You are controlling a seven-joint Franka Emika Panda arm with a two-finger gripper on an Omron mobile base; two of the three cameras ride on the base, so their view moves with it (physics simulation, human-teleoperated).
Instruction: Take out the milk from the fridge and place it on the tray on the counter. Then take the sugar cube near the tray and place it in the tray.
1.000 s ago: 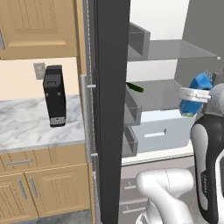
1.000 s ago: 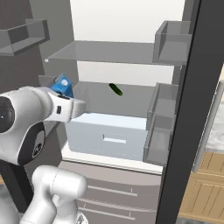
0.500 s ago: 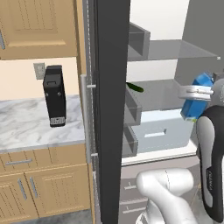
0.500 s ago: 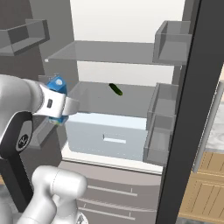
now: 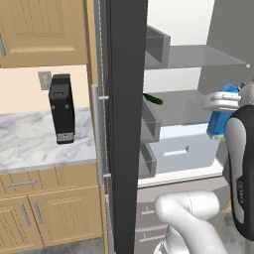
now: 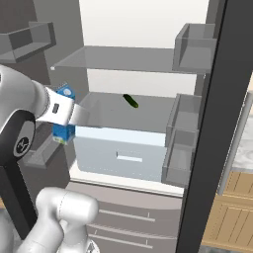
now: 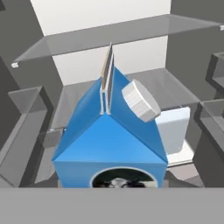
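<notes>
While the fridge (image 6: 148,123) stands open, the tool (image 6: 63,112) apparently grips the milk (image 7: 109,140), carried upright just outside the shelves' front edge, seemingly bound for the counter (image 5: 34,144).

milk (image 5: 219,118) carried further out of the fridge (image 6: 143,128) than a second ago, drawn back toward the arm, sitting lower and more upright
</notes>
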